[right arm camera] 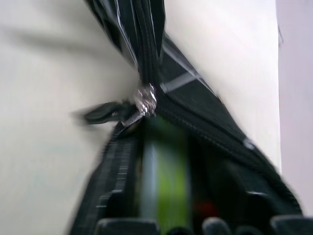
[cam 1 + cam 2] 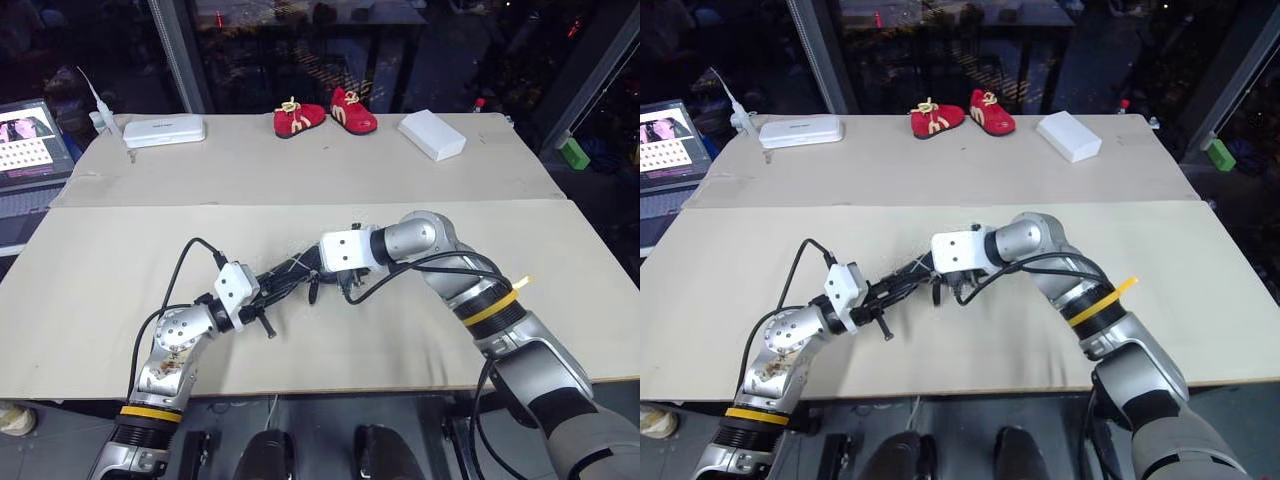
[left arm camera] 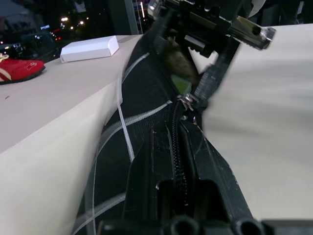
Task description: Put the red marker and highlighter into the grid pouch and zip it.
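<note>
1. so, left gripper (image 2: 268, 300) is clamped on the grid pouch (image 3: 146, 147) end, mid-table; highlighter (image 1: 168, 186) sits inside.
2. right gripper (image 2: 335, 285) hangs at the zipper pull (image 1: 105, 112); it is partly open; i cannot tell if its spread is changing.
3. risk: a missed pull leaves the mouth gaping.

A pair of small red shoes (image 2: 325, 115) sits at the table's (image 2: 300, 170) far edge, between a white case (image 2: 163, 130) and a white box (image 2: 432, 134). A laptop (image 2: 30, 140) stands at the left.
</note>
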Action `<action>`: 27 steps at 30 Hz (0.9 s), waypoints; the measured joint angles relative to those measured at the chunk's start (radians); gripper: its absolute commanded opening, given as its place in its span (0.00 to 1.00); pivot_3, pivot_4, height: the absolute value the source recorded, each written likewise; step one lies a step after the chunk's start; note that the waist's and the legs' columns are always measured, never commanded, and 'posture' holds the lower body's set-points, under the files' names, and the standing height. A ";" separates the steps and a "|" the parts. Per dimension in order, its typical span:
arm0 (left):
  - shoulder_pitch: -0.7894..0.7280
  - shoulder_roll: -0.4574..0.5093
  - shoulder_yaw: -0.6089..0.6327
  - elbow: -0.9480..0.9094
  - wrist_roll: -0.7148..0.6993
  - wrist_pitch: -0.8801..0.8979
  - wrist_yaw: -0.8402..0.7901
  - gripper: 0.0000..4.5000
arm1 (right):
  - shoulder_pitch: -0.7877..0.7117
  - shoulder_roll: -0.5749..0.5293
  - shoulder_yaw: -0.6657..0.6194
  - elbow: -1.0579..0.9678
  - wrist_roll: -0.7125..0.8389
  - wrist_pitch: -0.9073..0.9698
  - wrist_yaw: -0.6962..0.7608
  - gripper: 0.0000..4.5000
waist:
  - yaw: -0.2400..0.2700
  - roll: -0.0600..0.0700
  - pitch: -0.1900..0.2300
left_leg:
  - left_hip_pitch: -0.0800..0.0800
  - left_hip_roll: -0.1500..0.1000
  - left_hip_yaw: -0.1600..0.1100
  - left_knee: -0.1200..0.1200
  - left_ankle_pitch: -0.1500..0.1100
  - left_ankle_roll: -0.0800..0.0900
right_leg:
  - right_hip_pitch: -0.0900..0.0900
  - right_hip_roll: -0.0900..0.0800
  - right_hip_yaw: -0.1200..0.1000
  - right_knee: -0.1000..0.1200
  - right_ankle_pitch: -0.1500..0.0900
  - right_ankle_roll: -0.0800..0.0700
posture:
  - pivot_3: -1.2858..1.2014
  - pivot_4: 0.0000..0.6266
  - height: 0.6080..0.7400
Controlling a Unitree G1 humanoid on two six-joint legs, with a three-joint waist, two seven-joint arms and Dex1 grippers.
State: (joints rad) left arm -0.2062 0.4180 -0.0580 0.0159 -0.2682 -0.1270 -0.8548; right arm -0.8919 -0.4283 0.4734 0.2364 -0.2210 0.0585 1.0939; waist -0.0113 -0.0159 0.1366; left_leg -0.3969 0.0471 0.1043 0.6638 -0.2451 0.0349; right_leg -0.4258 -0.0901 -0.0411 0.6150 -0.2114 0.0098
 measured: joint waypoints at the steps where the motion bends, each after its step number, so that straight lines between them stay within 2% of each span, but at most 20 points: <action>1: 0.000 0.000 0.001 0.000 0.000 0.000 0.001 0.00 | 0.000 0.007 -0.018 0.007 0.003 0.016 -0.018 0.87 | 0.000 0.000 0.000 | 0.000 0.000 0.000 0.000 0.000 0.000 | 0.000 0.000 0.000 0.000 0.000 0.000 | 0.52 0.24 1.00; 6: -0.005 -0.007 0.000 0.001 0.000 -0.001 0.001 0.00 | -0.004 -0.043 -0.152 0.017 0.132 0.105 0.023 0.87 | 0.006 0.000 0.000 | 0.000 0.000 0.000 0.000 0.000 0.000 | 0.000 -0.001 0.000 -0.001 0.000 0.000 | 0.52 0.24 1.00; 11: -0.006 -0.013 -0.003 0.003 0.001 -0.003 0.003 0.00 | 0.040 -0.197 -0.412 -0.083 0.497 0.362 0.230 0.87 | 0.016 0.000 0.000 | -0.001 0.001 -0.001 0.000 -0.001 0.002 | 0.001 -0.001 -0.001 -0.003 0.000 0.000 | 0.52 0.24 1.00; 13: -0.006 -0.015 -0.003 0.003 0.001 -0.004 0.003 0.00 | 0.094 -0.265 -0.472 -0.134 0.617 0.486 0.295 0.87 | 0.020 0.000 0.000 | 0.000 0.001 -0.004 0.000 -0.001 0.002 | 0.001 -0.001 0.000 -0.003 0.000 0.000 | 0.52 0.24 1.00; 17: -0.002 -0.017 -0.003 0.004 0.001 -0.005 0.004 0.00 | 0.208 -0.309 -0.492 -0.186 0.699 0.652 0.290 0.87 | 0.012 0.000 0.000 | 0.003 0.001 -0.006 0.000 -0.001 0.002 | 0.003 0.000 0.001 -0.002 0.001 -0.001 | 0.52 0.24 1.00; 21: 0.019 -0.017 -0.003 0.004 0.001 -0.007 0.004 0.00 | 0.329 -0.263 -0.415 -0.212 0.658 0.702 0.164 0.87 | 0.005 0.000 0.000 | 0.005 0.001 -0.006 0.000 -0.001 0.002 | 0.003 0.000 0.002 0.000 0.000 -0.001 | 0.52 0.24 1.00; 27: 0.021 -0.022 -0.004 0.003 0.001 -0.007 0.010 0.00 | 0.353 -0.031 -0.354 -0.234 0.629 0.811 -0.110 0.87 | -0.001 0.000 0.000 | 0.005 0.001 -0.006 0.000 -0.001 0.001 | 0.002 0.001 0.002 0.002 0.000 -0.001 | 0.52 0.24 1.00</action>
State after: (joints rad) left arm -0.1853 0.3965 -0.0620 0.0186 -0.2671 -0.1343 -0.8446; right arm -0.5394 -0.4590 0.1192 0.0024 0.4077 0.8690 0.9838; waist -0.0128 -0.0164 0.1364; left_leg -0.3924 0.0478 0.0981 0.6636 -0.2460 0.0361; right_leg -0.4235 -0.0894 -0.0388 0.6168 -0.2110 0.0089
